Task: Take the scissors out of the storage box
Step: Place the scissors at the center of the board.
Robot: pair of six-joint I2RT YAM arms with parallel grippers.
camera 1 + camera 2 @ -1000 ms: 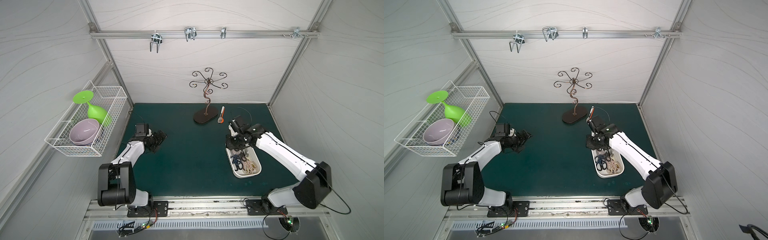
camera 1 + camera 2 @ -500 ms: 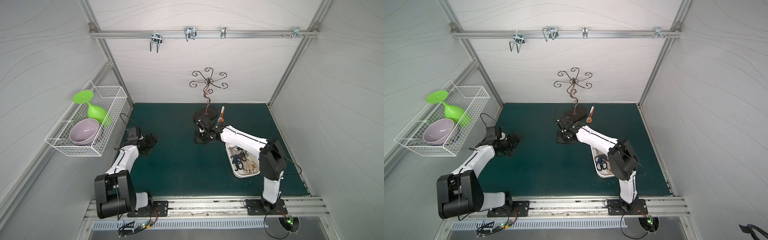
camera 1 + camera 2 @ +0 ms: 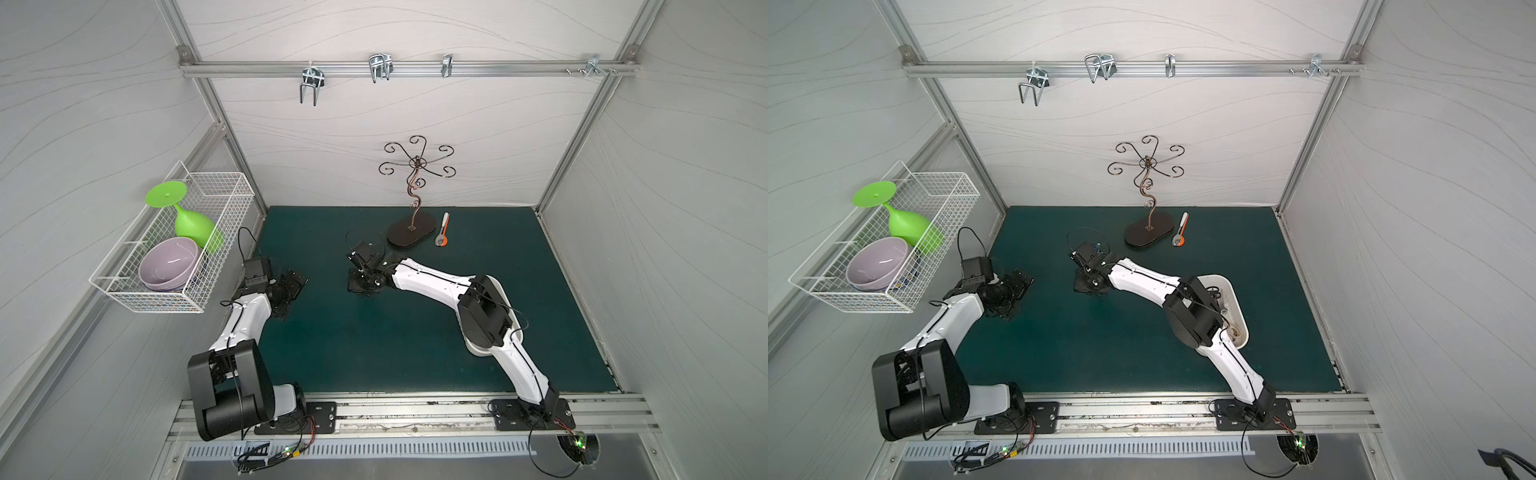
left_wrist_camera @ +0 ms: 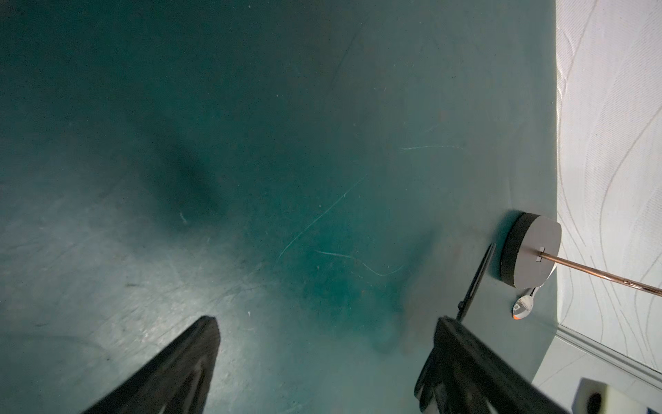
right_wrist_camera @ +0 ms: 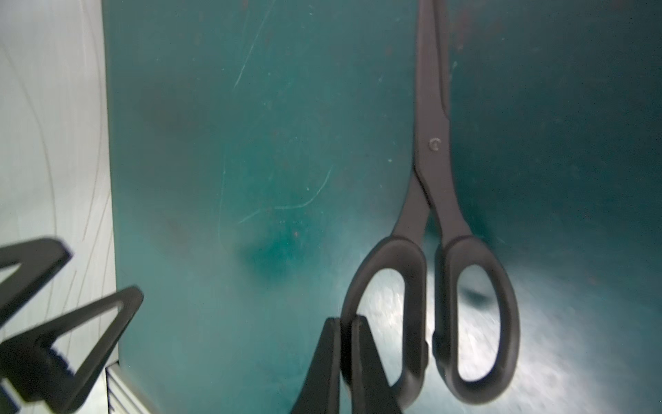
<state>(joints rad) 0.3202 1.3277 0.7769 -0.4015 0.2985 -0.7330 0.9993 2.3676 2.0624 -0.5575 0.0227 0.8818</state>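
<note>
Scissors (image 5: 433,143) pinched by one loop in right gripper (image 5: 345,322), likely to set on mat (image 5: 250,143); left gripper (image 4: 327,322) wide, empty.

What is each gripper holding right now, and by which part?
The right gripper is shut on a pair of black scissors, pinching the rim of one handle loop. The left gripper is open and holds nothing.

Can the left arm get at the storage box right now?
Probably not. The box sits far across from the left gripper, and the right arm hangs over most of it, blocking access from above.
</note>
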